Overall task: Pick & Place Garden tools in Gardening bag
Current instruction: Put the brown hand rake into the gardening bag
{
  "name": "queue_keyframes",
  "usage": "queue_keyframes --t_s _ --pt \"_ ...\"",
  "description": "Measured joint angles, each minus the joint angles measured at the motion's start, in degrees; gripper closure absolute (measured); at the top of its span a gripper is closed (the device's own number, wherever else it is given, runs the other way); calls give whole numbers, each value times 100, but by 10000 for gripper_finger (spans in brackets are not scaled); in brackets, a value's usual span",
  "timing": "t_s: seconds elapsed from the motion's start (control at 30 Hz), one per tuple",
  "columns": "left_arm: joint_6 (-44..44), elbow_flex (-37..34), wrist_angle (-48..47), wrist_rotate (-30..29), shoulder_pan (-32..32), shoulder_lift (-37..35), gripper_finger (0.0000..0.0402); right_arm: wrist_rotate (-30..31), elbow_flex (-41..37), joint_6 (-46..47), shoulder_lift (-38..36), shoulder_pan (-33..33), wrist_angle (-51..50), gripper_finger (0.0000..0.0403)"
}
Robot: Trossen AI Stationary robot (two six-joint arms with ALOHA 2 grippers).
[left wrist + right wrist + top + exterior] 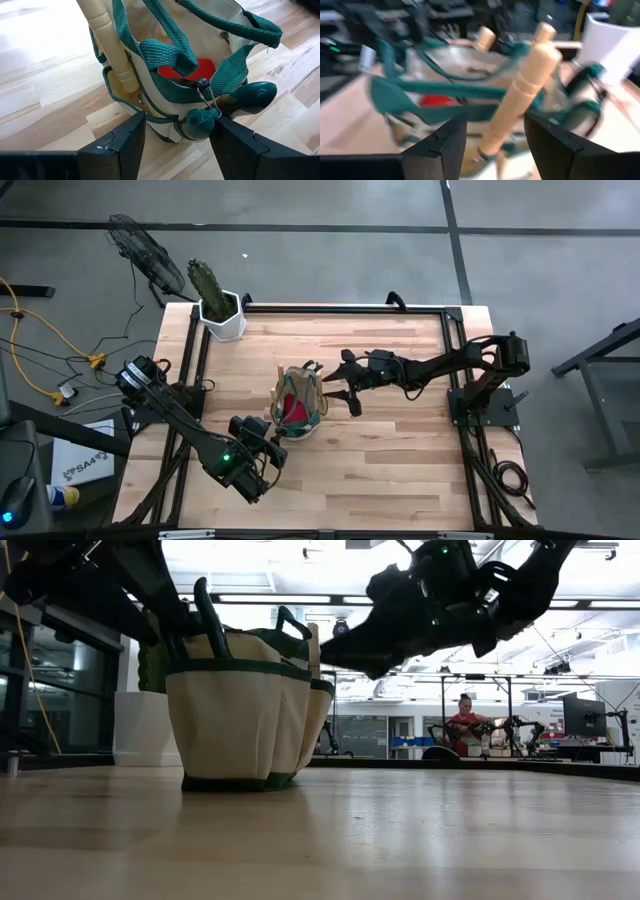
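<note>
Wooden counter point(380, 450) was mostly bare, with the gardening bag point(297, 402) sitting upright near the middle, wooden handles point(107, 35) and a red piece point(197, 67) poking out inside. The left tool point(262, 442) hung just beside the bag, fingers spread and holding nothing. The right tool point(345, 385) hovered on the bag's other side, fingers parted around a wooden handle point(522, 90), though I couldn't tell if it was actually gripping.

Bag point(150, 30) tan cloth, woven green trim; handles point(520, 95) smooth pale wood
</note>
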Motion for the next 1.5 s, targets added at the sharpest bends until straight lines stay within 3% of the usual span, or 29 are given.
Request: queue_keyframes --t_s 0.4,0.6,0.67,0.8,0.97,1.03,1.1,1.33,1.5 --pt "7 2 -17 -143 0 0 195 -1194 57 458 134 78 302 213" --pt "22 2 -287 -385 -91 -30 195 -1253 55 496 105 244 -22 213" --pt "-26 4 -485 -616 -177 -59 195 -1151 55 505 -92 316 6 213" --pt "-482 7 -1053 -1121 -391 -119 195 -309 57 377 -584 445 12 229" --pt "-1141 9 -1807 -1168 -503 -114 195 722 61 246 -885 339 231 314" --pt "-1193 9 -1934 -1123 -487 -111 195 726 59 293 -844 217 211 369" --pt "-1226 9 -2059 -1167 -485 -111 195 762 59 399 -751 123 193 391" --pt "-1455 9 -2554 -1203 -487 -111 195 960 57 803 -658 -30 207 399" --pt "-1840 9 -2934 -1220 -487 -111 195 662 224 939 -562 -86 71 399"
